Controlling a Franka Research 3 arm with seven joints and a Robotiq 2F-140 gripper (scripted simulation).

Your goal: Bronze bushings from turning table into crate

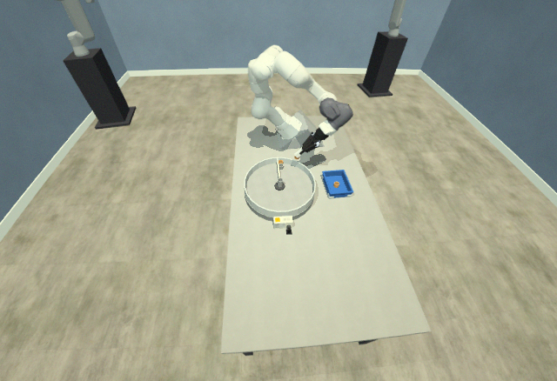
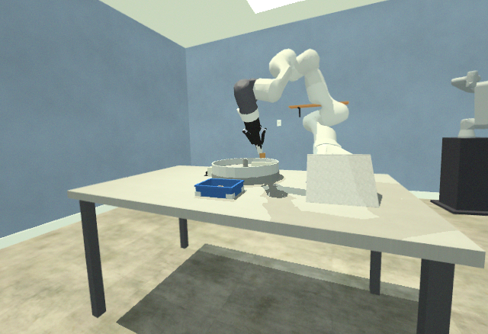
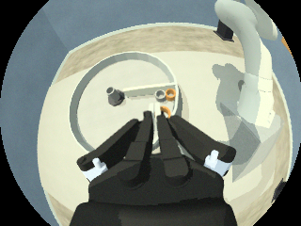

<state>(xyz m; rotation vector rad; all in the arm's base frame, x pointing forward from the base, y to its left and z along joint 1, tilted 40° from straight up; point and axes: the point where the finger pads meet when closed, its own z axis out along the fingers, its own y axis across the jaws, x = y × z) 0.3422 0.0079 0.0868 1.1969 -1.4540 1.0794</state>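
Peering at the wrist view, I find the fingers (image 1: 308,145) (image 2: 262,136) clamped on a bronze bushing (image 1: 297,157) (image 2: 262,155) (image 3: 166,111), which they partly hide.

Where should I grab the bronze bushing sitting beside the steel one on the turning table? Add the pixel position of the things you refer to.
I'd come from above and pinch the bronze bushing (image 1: 280,161) (image 3: 170,99) by its ring wall, one finger in the bore, on the side away from the pale bar (image 1: 278,170) (image 2: 260,163) (image 3: 146,89). Its open end faces up; the steel bushing (image 1: 281,167) (image 3: 160,100) and rim wall (image 1: 278,212) (image 2: 244,171) (image 3: 123,56) crowd opposite sides.
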